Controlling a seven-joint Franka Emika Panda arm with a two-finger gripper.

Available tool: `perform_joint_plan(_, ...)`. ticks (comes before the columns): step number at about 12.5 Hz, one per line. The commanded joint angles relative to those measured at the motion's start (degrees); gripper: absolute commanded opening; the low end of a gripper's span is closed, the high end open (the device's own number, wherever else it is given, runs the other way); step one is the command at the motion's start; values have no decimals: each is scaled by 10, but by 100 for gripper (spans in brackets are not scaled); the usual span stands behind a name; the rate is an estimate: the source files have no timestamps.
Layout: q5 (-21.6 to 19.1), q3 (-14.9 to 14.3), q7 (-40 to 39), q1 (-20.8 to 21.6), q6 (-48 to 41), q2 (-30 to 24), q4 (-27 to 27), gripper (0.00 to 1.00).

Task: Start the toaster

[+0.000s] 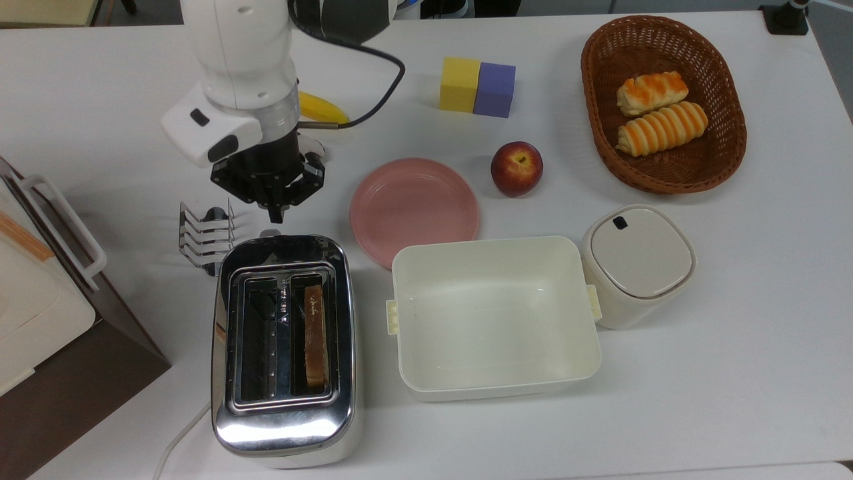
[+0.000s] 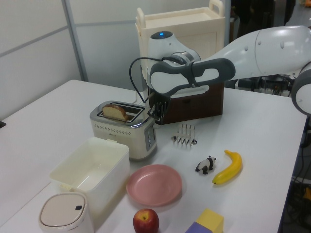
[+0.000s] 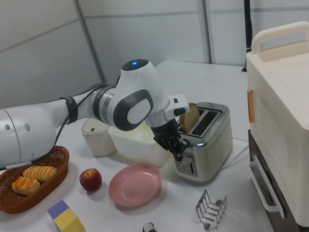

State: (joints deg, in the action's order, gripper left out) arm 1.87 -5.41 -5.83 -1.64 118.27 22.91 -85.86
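The gripper, its fingers pinched together on nothing, hovers just beyond the lever end of the toaster beside the white bin, so the approach looks underway and pressing the lever down comes next.

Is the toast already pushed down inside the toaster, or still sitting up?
Still up. In the left view the bread slice sticks out above the toaster slot. The gripper is beside its end.
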Motion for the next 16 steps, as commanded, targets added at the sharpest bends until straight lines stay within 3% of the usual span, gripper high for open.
perform_joint_plan(1,10,-5,11,1,12,6,-1,0)
perform_joint_plan(16,31,-3,6,-6,57,34,-2,0)
